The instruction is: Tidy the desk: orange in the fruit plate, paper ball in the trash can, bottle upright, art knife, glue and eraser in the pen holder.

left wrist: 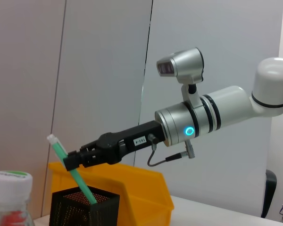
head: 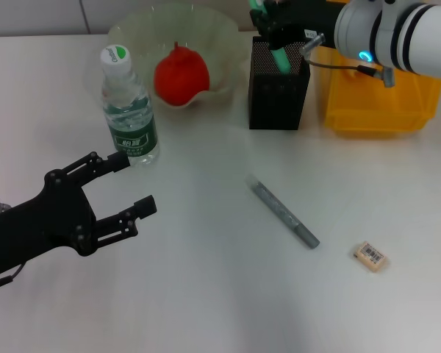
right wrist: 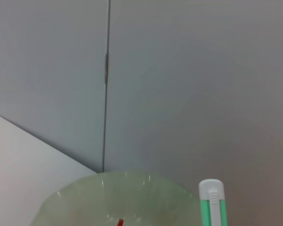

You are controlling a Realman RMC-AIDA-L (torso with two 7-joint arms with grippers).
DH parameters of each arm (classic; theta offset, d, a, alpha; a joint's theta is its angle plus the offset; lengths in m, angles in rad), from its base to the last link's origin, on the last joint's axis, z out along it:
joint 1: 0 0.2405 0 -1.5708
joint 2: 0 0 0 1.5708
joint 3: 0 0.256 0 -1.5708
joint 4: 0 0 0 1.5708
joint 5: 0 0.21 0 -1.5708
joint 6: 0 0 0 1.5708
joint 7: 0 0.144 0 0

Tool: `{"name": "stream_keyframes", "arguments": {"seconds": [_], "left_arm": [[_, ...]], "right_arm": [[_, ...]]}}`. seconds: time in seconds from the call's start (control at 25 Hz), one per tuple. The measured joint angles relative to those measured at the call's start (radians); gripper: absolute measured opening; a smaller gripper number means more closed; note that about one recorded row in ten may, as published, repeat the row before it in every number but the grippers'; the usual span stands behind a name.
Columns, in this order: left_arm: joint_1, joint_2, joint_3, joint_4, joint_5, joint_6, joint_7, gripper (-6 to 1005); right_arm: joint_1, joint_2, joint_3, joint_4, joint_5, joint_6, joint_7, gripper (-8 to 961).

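A green art knife (head: 281, 57) is gripped by the right gripper (head: 273, 38), its lower end already inside the pen holder (head: 278, 92) at the far side. If it is released while tilted, it may catch the mesh rim. The left gripper (head: 125, 187) is kept open near the upright bottle (head: 128, 110). The bottle's label reads 怡宝.

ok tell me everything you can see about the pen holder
The pen holder is a black square cup of metal mesh, taller than wide, standing upright on the white table between the fruit plate and the yellow trash can. A green stick-shaped item leans tilted into its open top, its lower end inside, gripped higher up by the right gripper. The holder's base is close beside the trash can.
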Motion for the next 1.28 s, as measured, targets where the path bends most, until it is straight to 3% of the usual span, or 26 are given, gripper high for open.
{"name": "stream_keyframes", "arguments": {"seconds": [0.24,0.36,0.4,0.52,0.56,0.6,0.72,0.76,0.8,0.96,1.28], "left_arm": [[-0.001,0.0,0.0,0.0,0.0,-0.001,0.001,817],[-0.003,0.0,0.0,0.0,0.0,-0.001,0.002,817],[-0.003,0.0,0.0,0.0,0.0,-0.002,0.001,817],[-0.005,0.003,0.0,0.0,0.002,-0.003,-0.007,816],[-0.005,0.004,0.0,0.0,0.005,-0.002,-0.01,816],[-0.005,0.004,0.0,0.0,0.005,-0.002,-0.01,816],[-0.003,0.005,0.0,0.0,0.007,-0.002,-0.011,817],[-0.002,0.005,0.0,0.0,0.007,-0.003,-0.011,817],[-0.002,0.005,0.0,0.0,0.007,-0.003,-0.011,817],[-0.002,0.004,0.0,0.0,0.008,-0.007,-0.01,817],[-0.003,0.003,0.003,0.0,0.009,-0.015,-0.003,817]], "right_arm": [[-0.009,-0.001,0.007,0.004,0.001,-0.034,0.004,250],[-0.036,-0.004,0.047,-0.057,-0.002,-0.144,0.007,256],[-0.036,-0.004,0.047,-0.057,-0.002,-0.144,0.007,313],[-0.065,-0.005,0.107,-0.156,-0.03,-0.314,0.033,485],[-0.075,-0.006,0.154,-0.26,-0.107,-0.474,0.111,508],[-0.075,-0.006,0.154,-0.26,-0.107,-0.474,0.111,532],[-0.063,-0.007,0.184,-0.41,-0.311,-0.718,0.283,601],[-0.041,-0.006,0.177,-0.514,-0.478,-0.887,0.395,625],[-0.041,-0.006,0.177,-0.514,-0.478,-0.887,0.395,648],[0.018,-0.004,0.133,-0.596,-0.634,-1.165,0.521,718],[0.051,-0.002,0.069,-0.499,-0.634,-1.286,0.561,718]]}}
